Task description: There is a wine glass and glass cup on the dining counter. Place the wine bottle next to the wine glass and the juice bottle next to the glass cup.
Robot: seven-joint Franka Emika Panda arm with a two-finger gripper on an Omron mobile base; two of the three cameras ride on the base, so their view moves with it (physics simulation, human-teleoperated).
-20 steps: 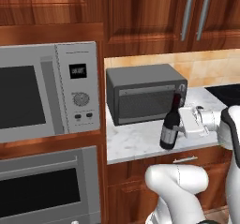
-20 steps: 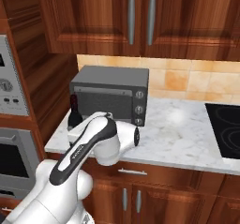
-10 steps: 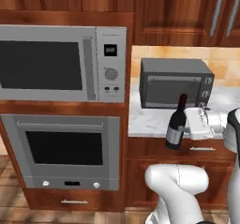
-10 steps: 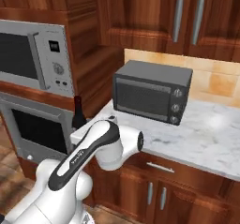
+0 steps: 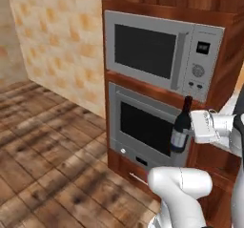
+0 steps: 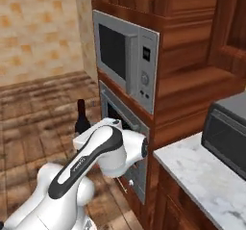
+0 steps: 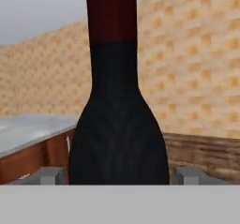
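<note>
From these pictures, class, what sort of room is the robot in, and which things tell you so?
Most likely a home kitchen: a silver built-in microwave sits above a steel wall oven in brown wood cabinetry, and a white-grey marble worktop carries a dark countertop oven.

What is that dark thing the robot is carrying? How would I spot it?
Find the tall wood wall with the silver microwave above the oven. In front of the oven, the white arm's gripper is shut on the wine bottle, held upright off the floor. It is slim and nearly black, with a dark red neck and a pale label, unlike the boxy silver appliances behind it.
</note>
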